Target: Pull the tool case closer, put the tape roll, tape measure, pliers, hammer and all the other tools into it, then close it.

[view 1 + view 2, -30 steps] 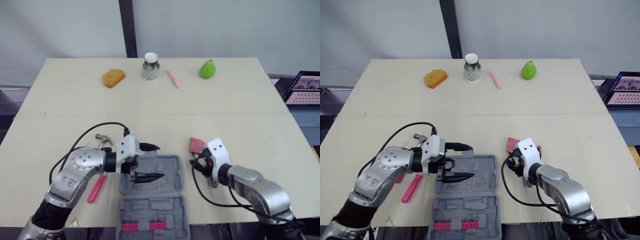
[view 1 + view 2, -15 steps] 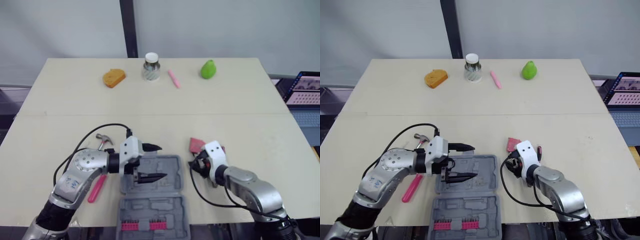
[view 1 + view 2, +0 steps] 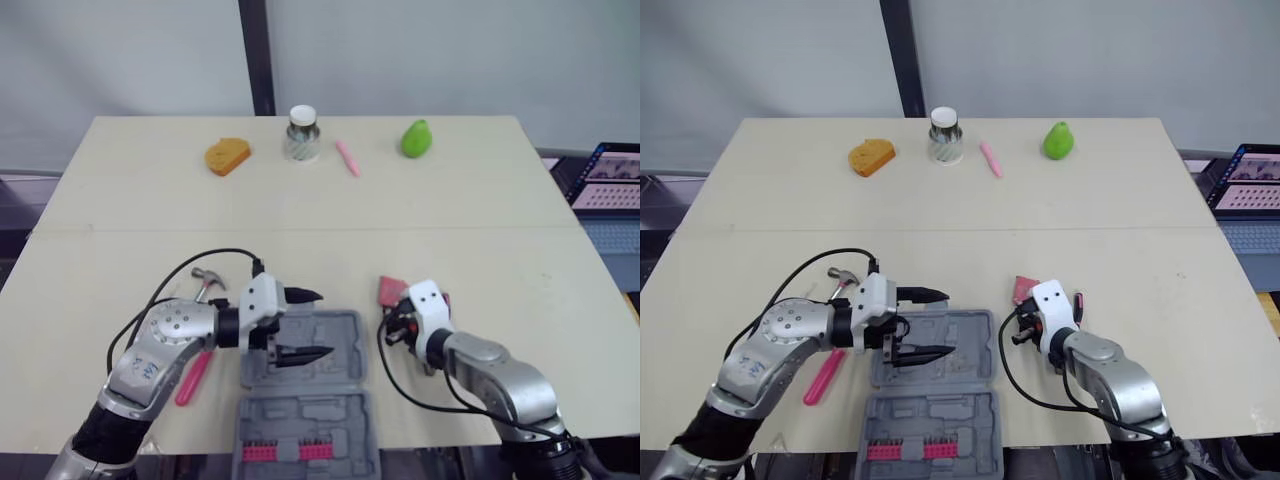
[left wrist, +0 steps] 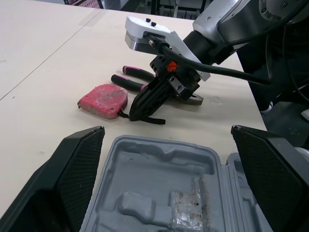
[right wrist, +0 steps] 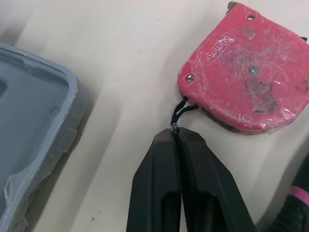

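The grey tool case (image 3: 345,345) lies open at the table's near edge, with several pink bits in its near half. Over its far half my left gripper (image 3: 308,325) hovers open and empty. Right of the case lies the red tape measure (image 5: 251,92), also seen from the head (image 3: 392,290). My right gripper (image 5: 176,137) is shut on the tape measure's black cord, low over the table. The pink-handled pliers (image 4: 133,79) lie just right of the tape measure. A hammer (image 3: 205,282) with a pink handle lies left of the case, partly under my left arm.
Along the far edge stand an orange bread-shaped object (image 3: 227,155), a lidded jar (image 3: 301,133), a pink pen (image 3: 346,157) and a green pear (image 3: 415,138). A laptop (image 3: 610,180) sits off the table's right side.
My right gripper has closed, pinching the tape measure's cord. The left arm has shifted slightly to the right over the case and stays open.
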Controlling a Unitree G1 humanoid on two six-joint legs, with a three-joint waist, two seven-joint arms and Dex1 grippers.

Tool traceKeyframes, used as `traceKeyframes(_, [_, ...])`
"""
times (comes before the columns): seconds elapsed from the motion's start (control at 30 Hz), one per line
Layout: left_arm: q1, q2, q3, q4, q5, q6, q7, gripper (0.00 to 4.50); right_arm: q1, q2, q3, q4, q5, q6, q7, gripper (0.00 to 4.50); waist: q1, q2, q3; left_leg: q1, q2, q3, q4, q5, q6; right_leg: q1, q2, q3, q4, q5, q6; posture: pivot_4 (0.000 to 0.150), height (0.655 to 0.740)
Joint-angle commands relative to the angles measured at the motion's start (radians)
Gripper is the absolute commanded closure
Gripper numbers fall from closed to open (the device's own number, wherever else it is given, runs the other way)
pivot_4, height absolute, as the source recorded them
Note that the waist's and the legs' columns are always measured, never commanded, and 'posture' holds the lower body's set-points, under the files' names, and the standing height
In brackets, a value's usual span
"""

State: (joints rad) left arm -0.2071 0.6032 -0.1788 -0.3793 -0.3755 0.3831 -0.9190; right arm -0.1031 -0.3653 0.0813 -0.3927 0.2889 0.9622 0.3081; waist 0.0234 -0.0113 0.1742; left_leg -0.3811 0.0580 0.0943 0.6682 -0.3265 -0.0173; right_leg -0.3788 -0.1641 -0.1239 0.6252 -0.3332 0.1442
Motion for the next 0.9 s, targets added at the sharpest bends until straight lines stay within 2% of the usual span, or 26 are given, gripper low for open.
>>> traceKeyframes(0.03, [0.014,0.006,-0.011,-0.031,0.008,-0.018,-0.013,0.00,0.045,0.001,-0.020,-0.055,0.023,0.034,0.002,4.45,0.000,0.000,0.000,0.000,0.000,0.000,0.000,0.000,0.000,0.000,0.000,0.000,0.000,0.000,0.000,0.150,0.7400])
traceKeyframes(0.43, [0.049,0.072,-0.020,-0.021,0.028,-0.034,-0.087,0.00,0.197,-0.030,-0.035,-0.223,0.095,0.117,0.020,4.45,-0.001,0.000,0.000,0.000,0.000,0.000,0.000,0.000,0.000,0.000,0.000,0.000,0.000,0.000,0.000,0.150,0.7400])
traceKeyframes(0.9, [0.105,0.146,-0.004,-0.082,-0.010,0.015,-0.150,0.00,0.390,-0.018,-0.041,-0.401,0.155,0.204,-0.002,4.45,0.001,0.000,0.000,0.000,0.000,-0.001,-0.001,0.000,0.001,0.000,0.000,0.000,0.000,0.000,0.000,0.150,0.7400])
